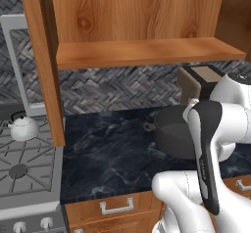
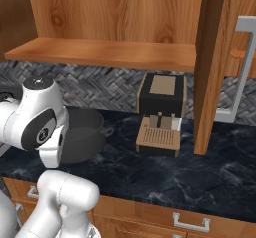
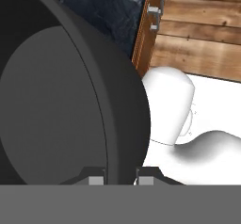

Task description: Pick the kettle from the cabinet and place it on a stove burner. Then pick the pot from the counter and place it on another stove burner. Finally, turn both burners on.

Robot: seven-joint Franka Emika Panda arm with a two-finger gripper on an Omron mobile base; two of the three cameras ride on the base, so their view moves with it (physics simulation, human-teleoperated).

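Pinched on the pot (image 3: 70, 105) rim — gripper (image 3: 120, 177) fingers straddling the wall, one inside, one outside, for a firm lift off the counter (image 1: 108, 153). Kettle (image 1: 23, 127) already parked on a rear stove burner, front burner (image 1: 18, 171) free.

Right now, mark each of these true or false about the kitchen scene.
1. The kettle sits on the stove. True.
2. The pot is on a burner. False: it is at the counter, with its rim between the jaws in the hand view.
3. The cabinet shelf holds the kettle. False: the kettle is on the stove.
4. The pot has no lid. True.
5. Drawers sit below the counter. True.
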